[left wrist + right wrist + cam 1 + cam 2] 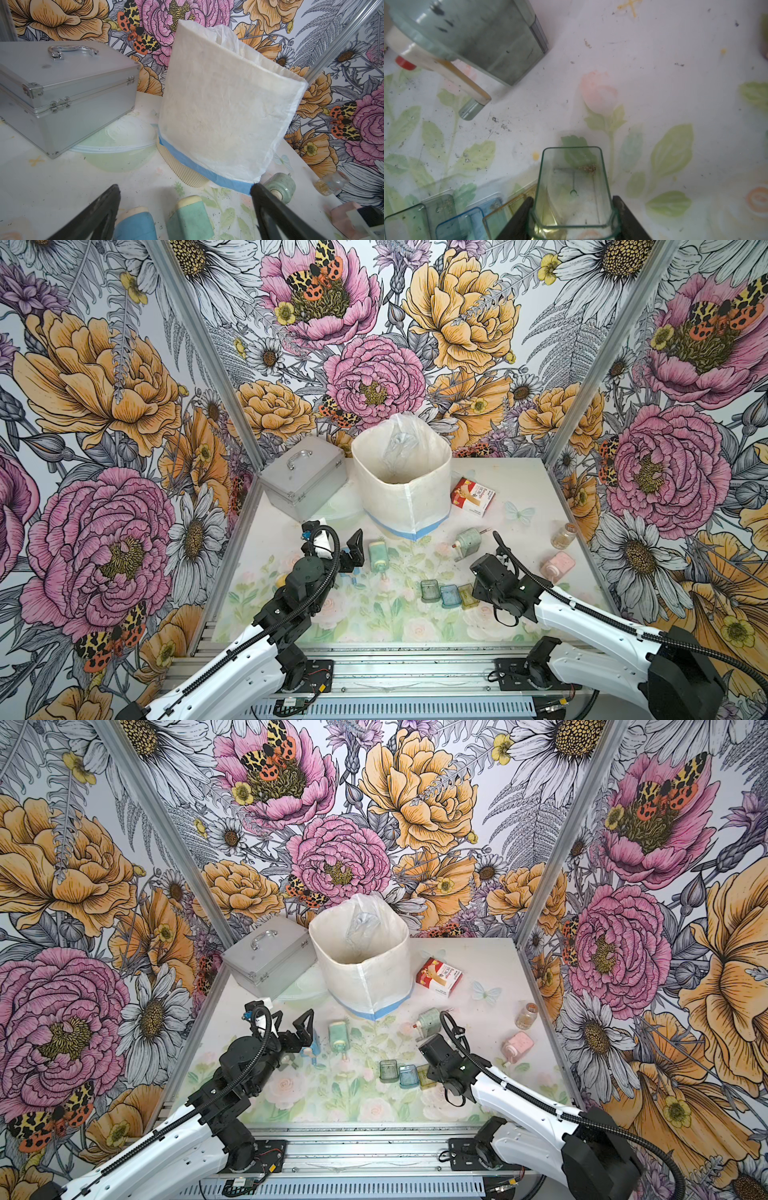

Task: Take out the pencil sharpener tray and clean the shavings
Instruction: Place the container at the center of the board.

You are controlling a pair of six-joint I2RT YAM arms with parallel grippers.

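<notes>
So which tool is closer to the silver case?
Left. The left tool hangs open a little in front of the silver case; the right tool, shut on a clear tray, is far off to the other side.

Two white-and-black arms reach in from the near edge of the table (523, 489), the left arm (232, 668) from its near left corner and the right arm (590, 618) from its near right corner. The left gripper (186, 187) sits high over the left-middle of the table, aimed toward the far edge, its black fingers (112, 197) spread wide and gripping nothing. The right gripper (573, 207), hidden beneath its wrist in both top views, tilts downward, jaws pressed against both sides of a clear tray (572, 182).
</notes>
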